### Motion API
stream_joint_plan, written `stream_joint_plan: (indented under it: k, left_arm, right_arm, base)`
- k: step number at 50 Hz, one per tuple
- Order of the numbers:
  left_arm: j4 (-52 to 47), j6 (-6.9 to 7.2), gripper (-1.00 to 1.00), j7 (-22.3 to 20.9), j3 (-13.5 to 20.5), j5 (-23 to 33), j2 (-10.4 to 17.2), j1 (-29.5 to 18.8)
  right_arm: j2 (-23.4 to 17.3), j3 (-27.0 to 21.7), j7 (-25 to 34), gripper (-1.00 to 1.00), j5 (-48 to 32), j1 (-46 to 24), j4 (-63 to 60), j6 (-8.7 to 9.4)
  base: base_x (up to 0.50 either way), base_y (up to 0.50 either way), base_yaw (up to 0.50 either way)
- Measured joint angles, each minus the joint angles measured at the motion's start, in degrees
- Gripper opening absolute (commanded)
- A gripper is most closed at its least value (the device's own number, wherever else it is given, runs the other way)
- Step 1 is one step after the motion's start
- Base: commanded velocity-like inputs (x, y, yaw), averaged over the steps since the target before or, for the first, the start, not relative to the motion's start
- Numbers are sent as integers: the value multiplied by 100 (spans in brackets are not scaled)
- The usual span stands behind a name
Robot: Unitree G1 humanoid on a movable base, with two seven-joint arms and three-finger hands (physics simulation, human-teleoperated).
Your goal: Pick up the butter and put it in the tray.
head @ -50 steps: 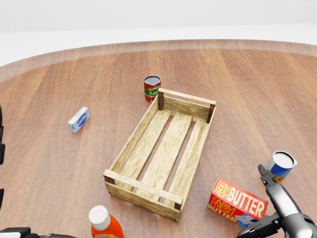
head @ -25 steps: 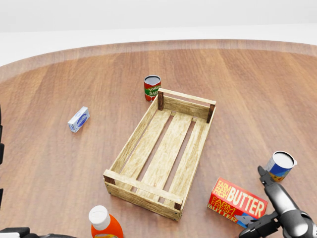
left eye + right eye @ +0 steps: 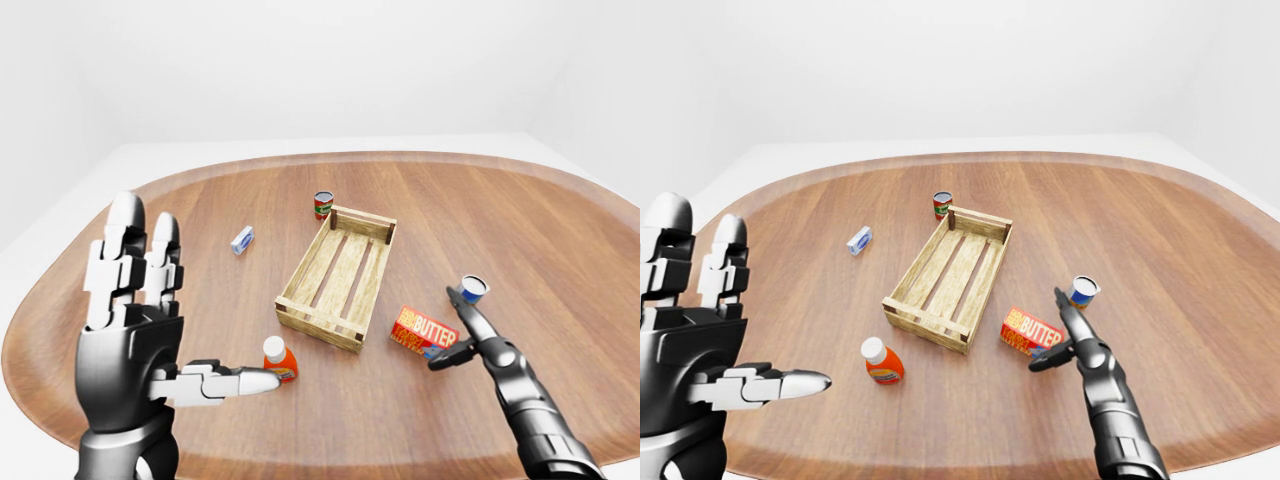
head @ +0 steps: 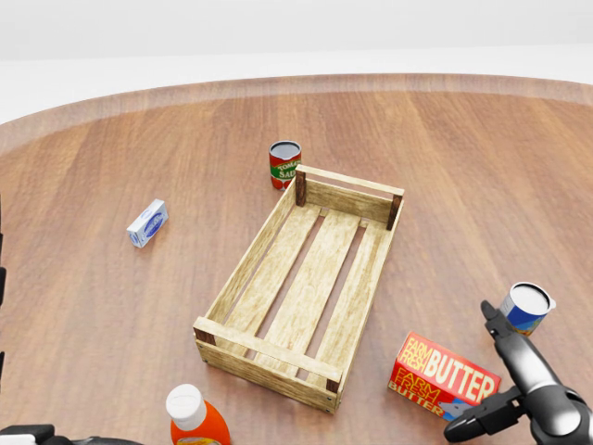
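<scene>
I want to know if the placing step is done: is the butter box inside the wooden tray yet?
No, the butter box lies on the table outside the tray, off its lower-right corner, by the open right hand.

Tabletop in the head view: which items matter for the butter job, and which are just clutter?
For the job:
butter box
wooden tray
right hand, open beside the butter

Clutter:
red can
blue-labelled can
small blue-and-white box
orange bottle

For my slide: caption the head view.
Open right hand beside the butter box, wooden tray empty at centre.
</scene>
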Motion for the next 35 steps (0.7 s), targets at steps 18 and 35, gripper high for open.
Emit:
stream_joint_plan:
  k: [18,35]
  left_arm:
    - [1,0,100,3,5,-1,1,-14]
    - [-27,0,100,-2,33,-16,1,-27]
  right_arm:
    - [4,-35,4,100,72,-106,176,-93]
    - [-2,240,-245,100,135,-753,1634,-536]
  base:
    - [0,0,0]
    - [0,0,0]
